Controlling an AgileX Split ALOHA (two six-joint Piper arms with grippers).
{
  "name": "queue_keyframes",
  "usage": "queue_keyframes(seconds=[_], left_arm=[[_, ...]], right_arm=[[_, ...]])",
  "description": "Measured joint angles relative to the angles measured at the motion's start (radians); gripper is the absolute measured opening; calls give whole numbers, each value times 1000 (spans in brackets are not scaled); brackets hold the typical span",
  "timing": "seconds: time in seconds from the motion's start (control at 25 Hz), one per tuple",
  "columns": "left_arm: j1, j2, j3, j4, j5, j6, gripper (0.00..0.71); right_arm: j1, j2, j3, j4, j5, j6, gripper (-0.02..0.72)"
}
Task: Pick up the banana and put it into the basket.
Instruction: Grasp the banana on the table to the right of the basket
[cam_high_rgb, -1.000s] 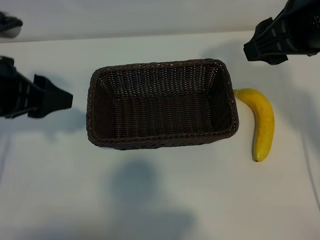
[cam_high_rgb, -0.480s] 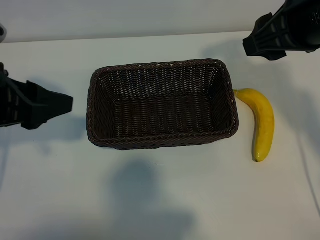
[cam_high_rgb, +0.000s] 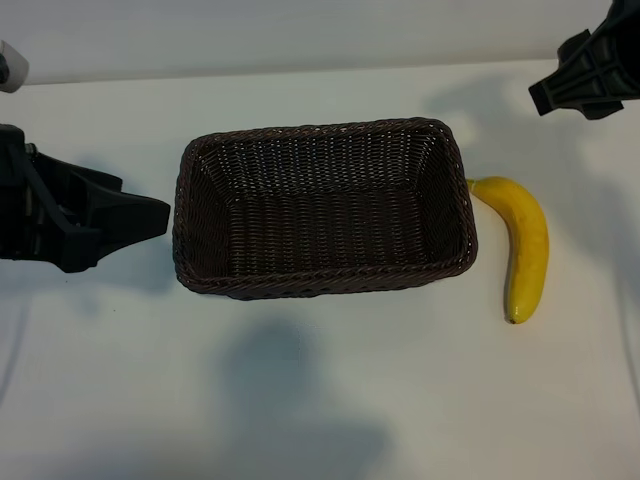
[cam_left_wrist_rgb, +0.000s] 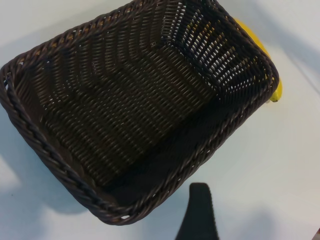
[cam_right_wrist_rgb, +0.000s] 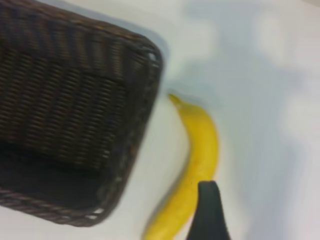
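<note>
The dark brown wicker basket (cam_high_rgb: 200, 275) stands empty in the middle of the white table. The yellow banana (cam_high_rgb: 527, 245) lies on the table just off the basket's right end, its stem tip almost at the rim. My left gripper (cam_high_rgb: 142, 210) hovers open beside the basket's left end, holding nothing. One of its fingers (cam_left_wrist_rgb: 199, 212) shows near the basket (cam_left_wrist_rgb: 30, 127) corner, and the banana (cam_left_wrist_rgb: 274, 91) peeks out past the far wall. My right gripper (cam_high_rgb: 565, 85) is open at the far right, beyond the banana. Its finger (cam_right_wrist_rgb: 207, 210) overlaps the banana (cam_right_wrist_rgb: 200, 145) next to the basket (cam_right_wrist_rgb: 145, 100).
The tabletop (cam_high_rgb: 320, 400) is plain white, with bare room in front of the basket and round the banana. A small white part of my left arm shows at the far left edge.
My left gripper has moved right, closer to the basket's left end. My right gripper has shifted right toward the corner. Basket and banana have not moved.
</note>
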Motion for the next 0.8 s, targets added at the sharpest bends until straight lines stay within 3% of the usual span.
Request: queue_keyframes(seconds=[0.16,0.8], left_arm=[[0,0,0,31,-1,-23,610],[0,-1,0,98,-11,-68,610]], right_arm=[[0,67,0,-30,10,13,589],[-12,219,0,-49,-28,34,590]])
